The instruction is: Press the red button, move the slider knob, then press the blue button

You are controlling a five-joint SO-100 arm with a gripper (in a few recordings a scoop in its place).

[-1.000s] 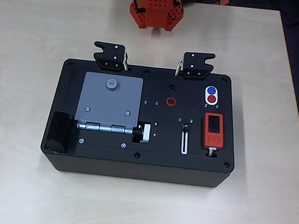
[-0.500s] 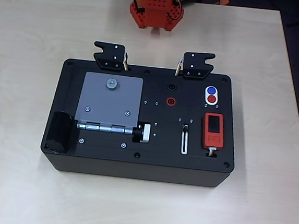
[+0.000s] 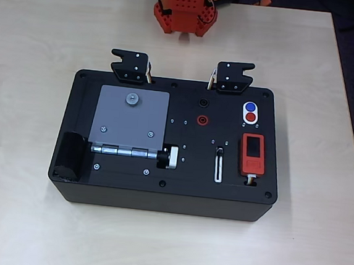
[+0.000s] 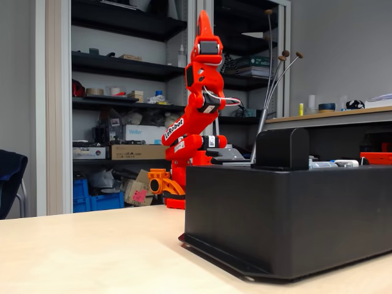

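A black box (image 3: 129,184) sits mid-table in the overhead view. On its right side a white oval holds the blue button (image 3: 250,106) with the red button (image 3: 250,118) just below it. The slider knob (image 3: 220,152) is a small dark stub at the upper end of a white-rimmed slot (image 3: 218,167). The orange arm's base (image 3: 184,12) stands behind the box. In the fixed view the arm is raised upright behind the box (image 4: 294,214). Its gripper (image 4: 204,19) points up, far from the box, fingers together and holding nothing.
The box top also carries a grey hinged plate (image 3: 130,119), a white-and-black cylindrical knob (image 3: 170,157), a red socket (image 3: 202,119) and a red device with a black screen (image 3: 252,154). Two black brackets (image 3: 130,65) (image 3: 232,77) stand at its far edge. Bare table surrounds the box.
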